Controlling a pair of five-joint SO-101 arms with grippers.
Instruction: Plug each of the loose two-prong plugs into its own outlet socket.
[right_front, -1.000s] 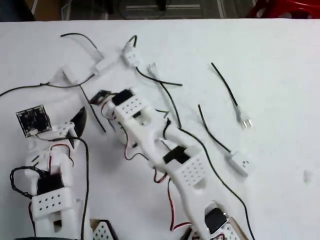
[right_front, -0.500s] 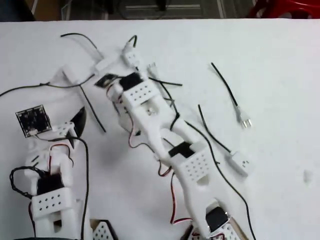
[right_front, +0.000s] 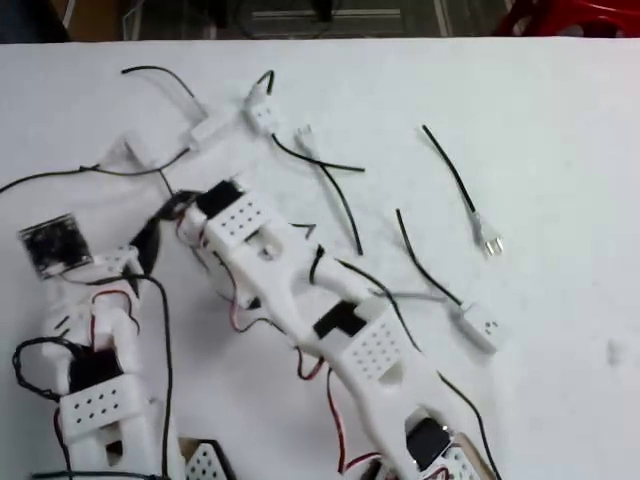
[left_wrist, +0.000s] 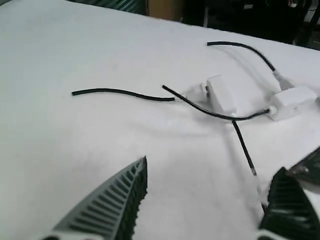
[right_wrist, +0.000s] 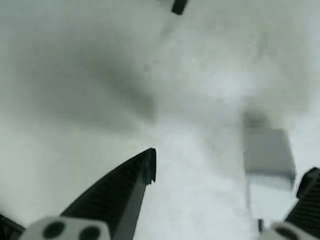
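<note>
A loose two-prong plug (right_front: 489, 241) on a black cord lies at the right of the table. A second plug (right_front: 305, 138) lies far of centre. White sockets sit at the right (right_front: 478, 326) and along the far left (right_front: 262, 113), (right_front: 210, 129), (right_front: 140, 150). My right gripper (right_front: 172, 207) (right_wrist: 230, 165) is open just near the far-left sockets, with a blurred white block (right_wrist: 267, 157) beside one finger. My left gripper (right_front: 140, 232) (left_wrist: 212, 167) is open and holds nothing, a white socket (left_wrist: 220, 94) ahead of it.
Black cords (right_front: 335, 190) cross the table's middle, and one runs under the right arm (right_front: 370, 345). Another cord (left_wrist: 125, 94) lies on the table left of the socket. The table's far edge (right_front: 320, 40) borders a dark floor. Bare tabletop lies at the far right.
The right arm swung toward the far sockets, then pulled back nearer and leftward. The left arm shifted slightly to the left.
</note>
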